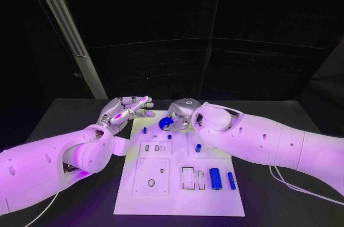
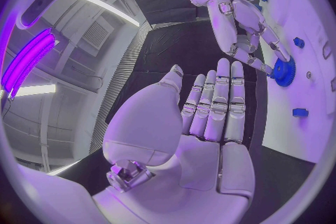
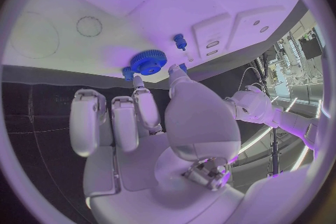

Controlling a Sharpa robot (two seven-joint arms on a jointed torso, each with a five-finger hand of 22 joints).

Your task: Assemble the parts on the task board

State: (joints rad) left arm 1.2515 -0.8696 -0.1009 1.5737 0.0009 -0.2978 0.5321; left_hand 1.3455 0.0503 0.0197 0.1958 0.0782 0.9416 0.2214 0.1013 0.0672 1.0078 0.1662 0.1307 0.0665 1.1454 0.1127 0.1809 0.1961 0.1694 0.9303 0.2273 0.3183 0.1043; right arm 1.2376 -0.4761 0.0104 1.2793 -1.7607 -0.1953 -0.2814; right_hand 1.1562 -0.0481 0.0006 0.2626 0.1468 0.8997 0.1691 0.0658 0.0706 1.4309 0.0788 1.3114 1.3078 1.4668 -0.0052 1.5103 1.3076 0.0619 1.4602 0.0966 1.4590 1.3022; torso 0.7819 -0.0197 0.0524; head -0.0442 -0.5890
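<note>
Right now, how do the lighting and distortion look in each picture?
Head view: violet light on both arms, dark backdrop, task board evenly lit. Left wrist view: fisheye bends the board edge; bright ceiling strips. Right wrist view: the blue gear is sharp; the board curves.

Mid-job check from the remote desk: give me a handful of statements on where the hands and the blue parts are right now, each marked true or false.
1. The right hand has its fingers at the blue gear, at the far end of the task board. True.
2. The left hand holds a blue part. False: its fingers are straight and it holds nothing, as the left wrist view shows.
3. Two blue cylinders lie side by side near the board's near right corner. True.
4. The blue gear lies on the black table, off the board. False: it is over the white board.
5. The left hand is off the board's left edge. True.
</note>
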